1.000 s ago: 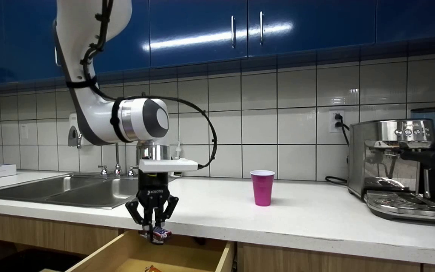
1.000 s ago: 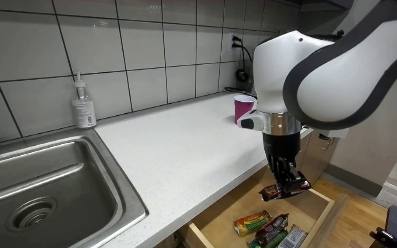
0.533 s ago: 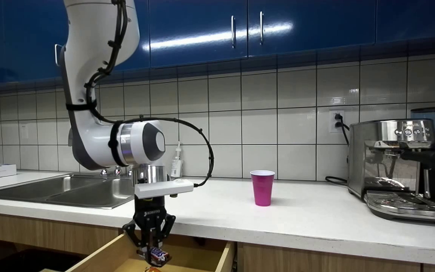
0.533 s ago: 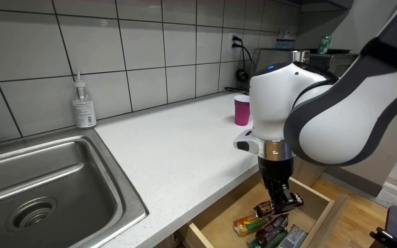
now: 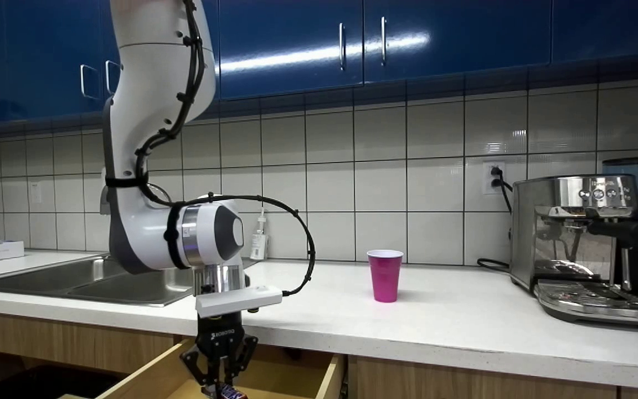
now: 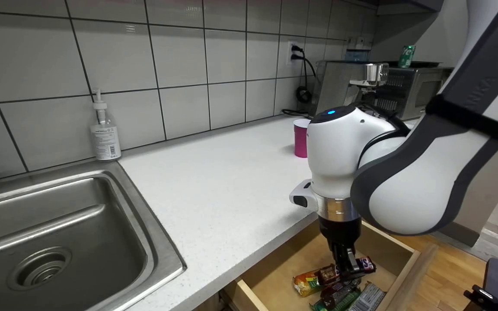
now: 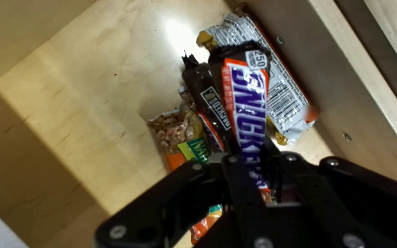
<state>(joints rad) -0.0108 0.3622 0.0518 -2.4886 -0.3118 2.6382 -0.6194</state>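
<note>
My gripper [image 6: 350,271] is shut on a Snickers bar [image 7: 248,100] with a dark, purple and red wrapper. It holds the bar inside the open wooden drawer [image 5: 152,374], above the other snack bars. In the wrist view the fingers [image 7: 253,158] clasp the bar's lower part. Under it lie a dark-wrapped bar [image 7: 208,98], an orange and green granola bar [image 7: 177,137] and a silver-backed bar [image 7: 277,89]. A green-wrapped bar [image 6: 346,300] shows in an exterior view. Whether the held bar touches those below, I cannot tell.
The white countertop [image 5: 319,310] overhangs the drawer's back. A pink cup [image 5: 385,275] stands on it, with an espresso machine [image 5: 579,249] farther along. A steel sink [image 6: 59,233] and soap bottle [image 6: 104,134] are at the other end. Blue cabinets [image 5: 291,44] hang above.
My arm has moved down, carrying the Snickers bar from near the countertop edge's height deeper into the drawer, close over the other bars. The gripper stays shut on it.
</note>
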